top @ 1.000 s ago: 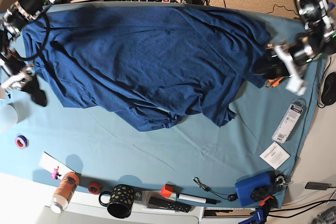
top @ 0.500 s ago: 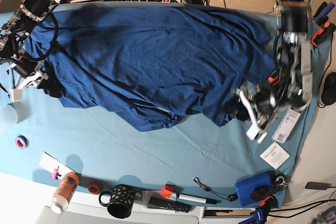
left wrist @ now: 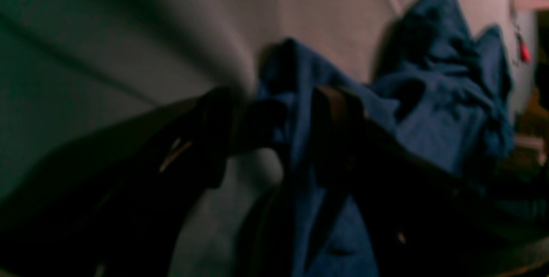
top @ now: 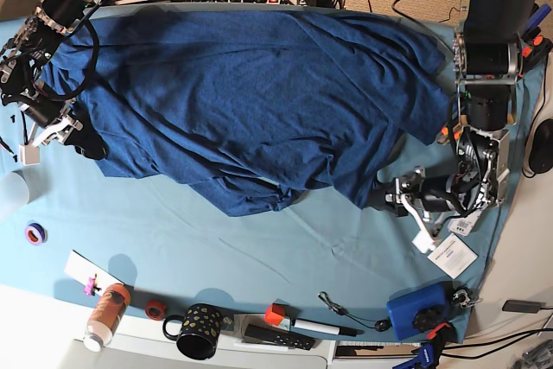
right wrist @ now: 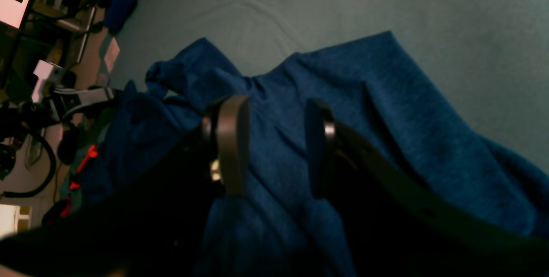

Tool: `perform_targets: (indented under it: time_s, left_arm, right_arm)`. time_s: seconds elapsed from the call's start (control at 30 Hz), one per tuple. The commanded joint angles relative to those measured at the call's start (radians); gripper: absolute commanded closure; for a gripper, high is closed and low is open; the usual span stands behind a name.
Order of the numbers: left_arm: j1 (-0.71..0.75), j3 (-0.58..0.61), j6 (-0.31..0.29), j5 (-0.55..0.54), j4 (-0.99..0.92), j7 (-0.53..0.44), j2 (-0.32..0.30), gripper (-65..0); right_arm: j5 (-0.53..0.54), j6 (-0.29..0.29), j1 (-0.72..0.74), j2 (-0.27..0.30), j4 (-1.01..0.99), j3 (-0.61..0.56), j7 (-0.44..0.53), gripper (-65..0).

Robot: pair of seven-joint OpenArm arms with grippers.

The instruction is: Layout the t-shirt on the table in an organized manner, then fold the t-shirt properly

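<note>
The right gripper [right wrist: 274,148] sits at the left edge of the t-shirt [top: 251,101], jaws parted and empty above the navy fabric. The t-shirt lies spread and rumpled across the far half of the table [top: 285,248]. The left gripper [top: 399,196] sits at the t-shirt's lower right corner, jaws apart around a fold of its hem.

We saw open teal table [top: 259,239] below the t-shirt [top: 251,92], a wide band where a gripper could pass. Along the near edge stood a black mug [top: 199,330], an orange bottle [top: 105,314], a marker [top: 320,327] and a blue box [top: 416,311]. White cards [top: 453,255] lay just beside the left gripper [top: 390,194].
</note>
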Motion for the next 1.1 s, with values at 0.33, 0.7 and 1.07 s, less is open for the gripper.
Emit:
perform_targets:
  time_s: [0.33,0.7,1.07]
  left_arm:
    - [-0.035,-0.001,-0.009,-0.01,0.011,0.097,-0.032,-30.9]
    - [0.004,-0.001,-0.072,-0.141,0.011,0.23,-0.037,-30.9]
    - [0.039,-0.001,-0.075,-0.076,0.011,0.167,0.033,-30.9]
  right_arm:
    - [0.028,0.001,0.016,0.023,0.014,0.003,0.017,-22.0]
    - [0.028,0.001,0.016,0.023,0.014,0.003,0.017,-22.0]
    - [0.028,0.001,0.016,0.023,0.014,0.003,0.017,-22.0]
